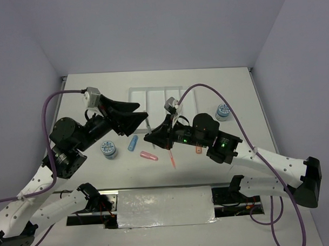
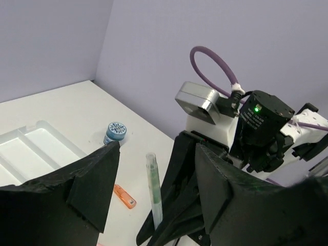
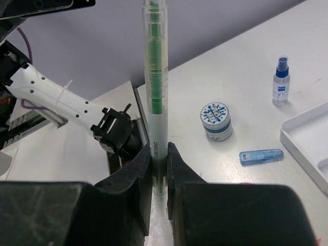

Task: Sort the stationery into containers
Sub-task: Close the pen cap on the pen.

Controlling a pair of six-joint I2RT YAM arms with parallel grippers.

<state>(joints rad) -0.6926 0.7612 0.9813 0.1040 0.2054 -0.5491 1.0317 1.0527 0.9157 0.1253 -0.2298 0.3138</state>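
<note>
1. The tabletop carries all the stationery not yet sorted except the green pen, and both arms work over its middle.

2. The white tray lies at the far side with its 4 long compartments running front to back. The parts that show hold nothing, so sorting looks to be at an early stage.

3. The left fingers stand wide open, 1 on each side of the green pen, and grip nothing. No contact with the pen shows in the left wrist view.

4. The right fingers are closed on the green pen near 1 end. Most of its length projects clear of the pads. The pen is off the tabletop, just in front of the tray's near edge. This pose reads as a transfer between the arms, and the right arm alone carries the load.

5. The 2 round patterned discs remain on the tabletop. One disc lies near the left arm, and the other disc lies just right of the tray.

6. The orange pen lies loose below the right fingers.

7. The blue stick, pink stick and orange stick lie apart in front of the tray, each with room for a grasp.

8. The blue-capped bottle stands upright beyond the nearer disc in the right wrist view.
</note>
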